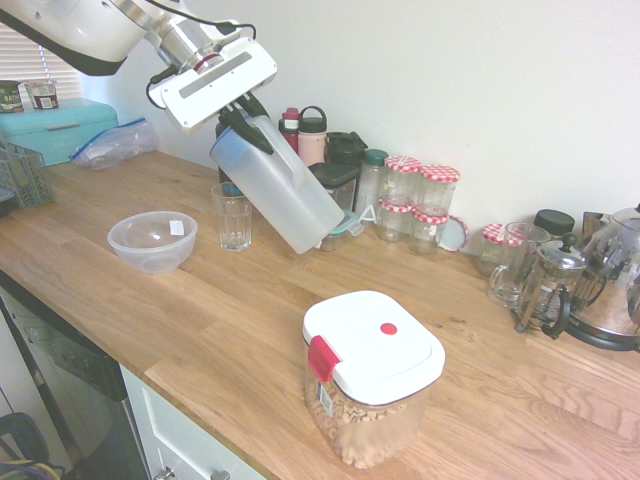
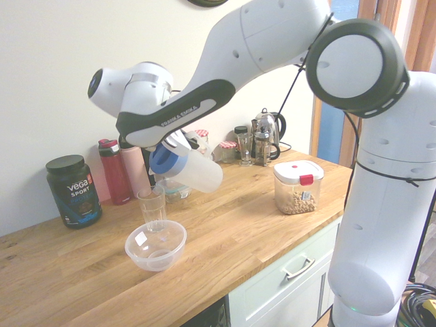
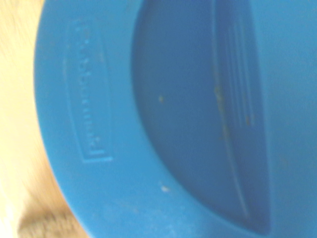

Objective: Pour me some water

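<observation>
One wooden tabletop (image 1: 240, 330), its grain running in long planks, is carrying everything. Above it, one frosted-plastic jug (image 1: 285, 190) with a smooth blue lid (image 2: 166, 161) is hanging tilted, lid end higher, the gripper (image 1: 252, 122) clamping on its handle. The water is barely showing, so its level is unclear. One squarish clear container (image 1: 370, 385) is holding small tan pieces. One round translucent bowl (image 1: 153, 243) is sitting near one ribbed drinking glass (image 1: 233, 218), standing upright.
</observation>
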You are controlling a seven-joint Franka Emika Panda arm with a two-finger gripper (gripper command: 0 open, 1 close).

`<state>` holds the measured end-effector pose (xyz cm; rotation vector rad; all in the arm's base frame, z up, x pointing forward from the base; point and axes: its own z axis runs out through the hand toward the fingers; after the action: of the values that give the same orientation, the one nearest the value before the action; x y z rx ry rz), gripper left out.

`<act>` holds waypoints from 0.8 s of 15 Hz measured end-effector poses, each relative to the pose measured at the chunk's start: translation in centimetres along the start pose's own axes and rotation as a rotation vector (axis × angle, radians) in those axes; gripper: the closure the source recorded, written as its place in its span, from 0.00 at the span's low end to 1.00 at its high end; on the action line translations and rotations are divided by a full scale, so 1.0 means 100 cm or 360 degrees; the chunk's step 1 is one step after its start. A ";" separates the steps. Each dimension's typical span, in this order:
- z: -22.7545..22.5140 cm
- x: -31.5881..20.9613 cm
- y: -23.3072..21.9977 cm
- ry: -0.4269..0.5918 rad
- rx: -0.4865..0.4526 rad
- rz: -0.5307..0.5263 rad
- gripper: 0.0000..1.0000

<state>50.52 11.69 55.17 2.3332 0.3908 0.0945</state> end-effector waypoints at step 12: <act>0.133 -0.059 0.171 -0.0094 0.0752 0.0968 1.00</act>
<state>51.59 -10.50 57.95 2.8394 -0.3809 0.2454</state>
